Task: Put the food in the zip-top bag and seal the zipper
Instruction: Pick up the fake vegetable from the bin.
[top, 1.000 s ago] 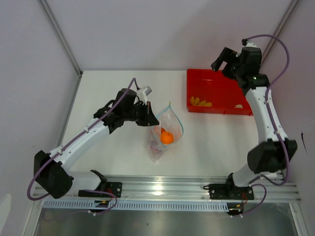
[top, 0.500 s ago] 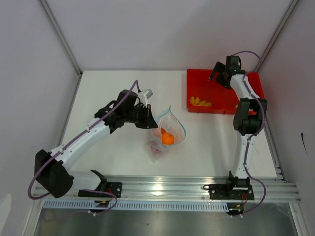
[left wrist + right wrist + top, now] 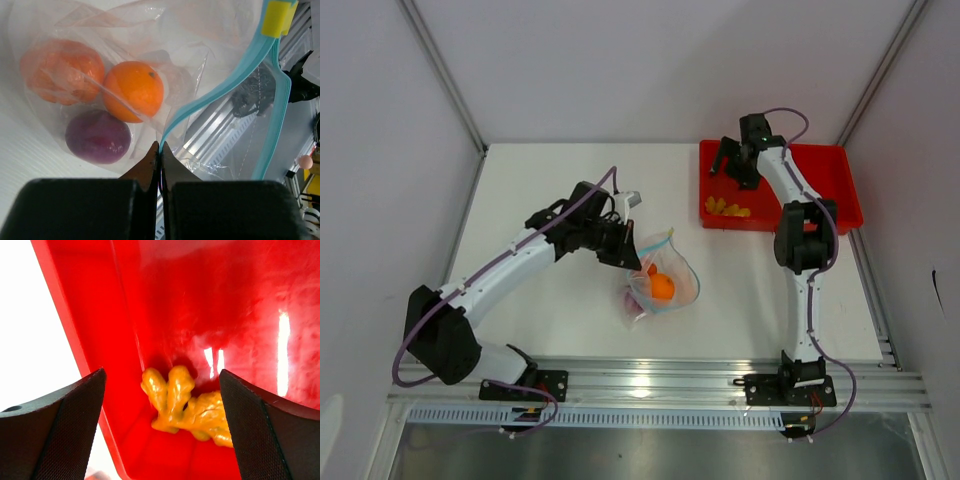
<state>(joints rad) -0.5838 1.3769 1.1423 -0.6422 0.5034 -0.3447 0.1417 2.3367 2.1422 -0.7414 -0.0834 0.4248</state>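
Observation:
The clear zip-top bag lies mid-table with its mouth held up and open. Inside it show an orange ball, an orange pumpkin-like piece and a purple-grey round piece. My left gripper is shut on the bag's light blue zipper strip, which carries a yellow slider. My right gripper is open, hanging over the yellow chunks in the near-left corner of the red tray. The chunks also show in the top view. The small whitish piece is hidden.
The red tray stands at the back right of the white table. A metal rail runs along the near edge. Grey walls close off the back and both sides.
My right gripper has swung left from the tray's far right corner and down over the yellow chunks. My left gripper has shifted slightly nearer, pulling the bag's mouth with it.

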